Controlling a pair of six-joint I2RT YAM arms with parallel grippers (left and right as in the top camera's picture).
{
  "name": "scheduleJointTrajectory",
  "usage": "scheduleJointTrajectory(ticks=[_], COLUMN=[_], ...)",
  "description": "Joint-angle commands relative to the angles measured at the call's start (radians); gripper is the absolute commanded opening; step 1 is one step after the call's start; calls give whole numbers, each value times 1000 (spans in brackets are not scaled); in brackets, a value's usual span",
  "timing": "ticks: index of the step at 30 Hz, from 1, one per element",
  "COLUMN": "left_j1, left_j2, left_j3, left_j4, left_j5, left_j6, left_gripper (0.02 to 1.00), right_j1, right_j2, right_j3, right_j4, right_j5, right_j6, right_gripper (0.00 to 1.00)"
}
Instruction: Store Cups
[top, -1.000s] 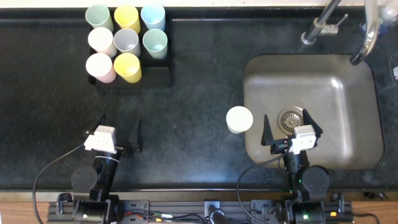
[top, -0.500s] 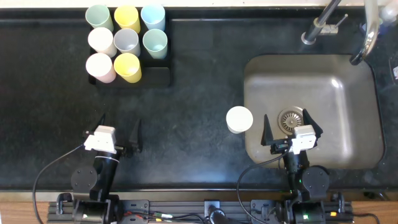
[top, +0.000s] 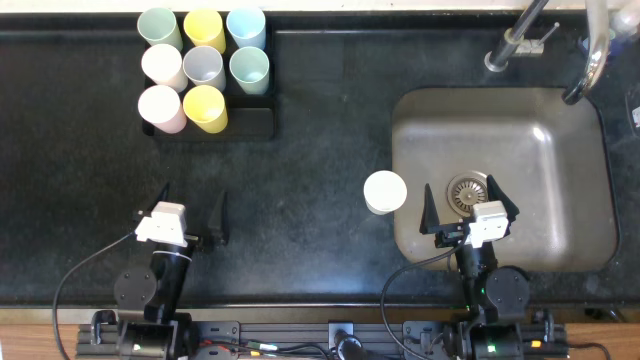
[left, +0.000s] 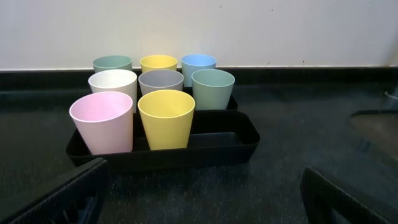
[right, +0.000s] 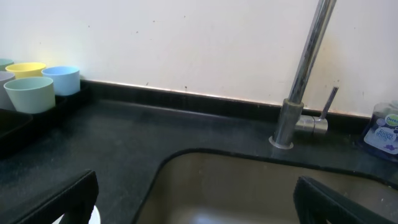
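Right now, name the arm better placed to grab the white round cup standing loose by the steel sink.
Right. The white round cup stands on the black counter close beside the open right gripper; the left gripper, also open, is much farther off, nearer the black cup tray.

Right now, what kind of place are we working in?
Most likely a kitchen counter: a steel sink with a tap set into a dark worktop, and a tray of plastic cups by the wall.
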Motion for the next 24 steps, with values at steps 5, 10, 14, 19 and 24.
scheduleJointTrajectory(ticks=[5, 10, 14, 19, 24], left_j1=[8, 8, 8, 8, 8], left_j2=[-10, -10, -10, -10, -10], left_j3=[-1, -1, -1, -1, -1], left_j4=[-6, -6, -5, -6, -5], left_j5=[-5, -5, -5, -5, -5], left_j6=[21, 21, 21, 21, 21], left_gripper=[1000, 1000, 998, 1000, 998], right_j1=[-6, -6, -6, -7, -6], right_j2=[-8, -8, -8, 60, 305], right_j3=[-13, -13, -13, 56, 293], right_j4=[6, 10, 13, 12, -54], right_j5=[-6, -5, -4, -3, -18], right_j6=[-3, -3, -3, -18, -25], right_gripper=[998, 998, 998, 998, 998])
